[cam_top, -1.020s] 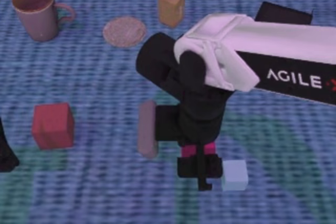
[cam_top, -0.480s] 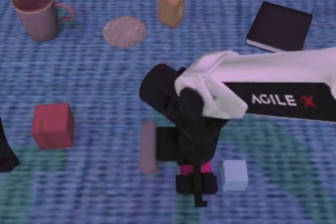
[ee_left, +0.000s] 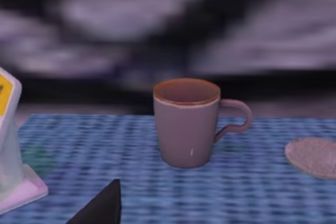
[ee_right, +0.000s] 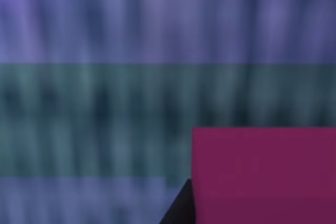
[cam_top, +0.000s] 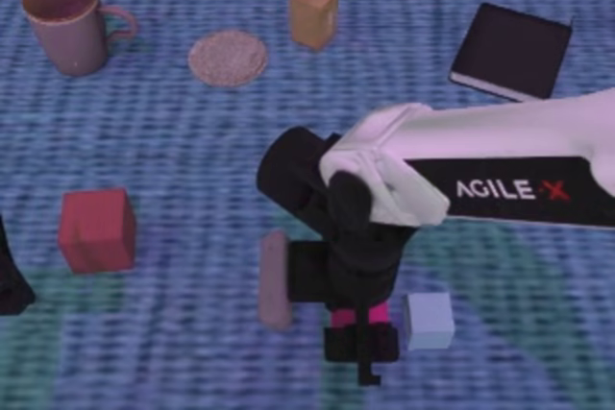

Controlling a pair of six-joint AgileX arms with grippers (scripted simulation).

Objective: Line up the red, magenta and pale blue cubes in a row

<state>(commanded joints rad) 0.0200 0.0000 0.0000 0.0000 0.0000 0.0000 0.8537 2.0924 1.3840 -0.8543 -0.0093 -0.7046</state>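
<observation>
The right gripper is clamped on the magenta cube, just left of the blue cube. The red cube sits well left of it. The left arm is parked beyond.

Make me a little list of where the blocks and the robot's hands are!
red cube: alone at table's left
magenta cube: under the right gripper, mostly hidden from above
pale blue cube: just right of the magenta cube
right gripper: low at the table's near middle, over the magenta cube
left arm: parked at left edge
cube order, left to right: red, magenta, pale blue
</observation>
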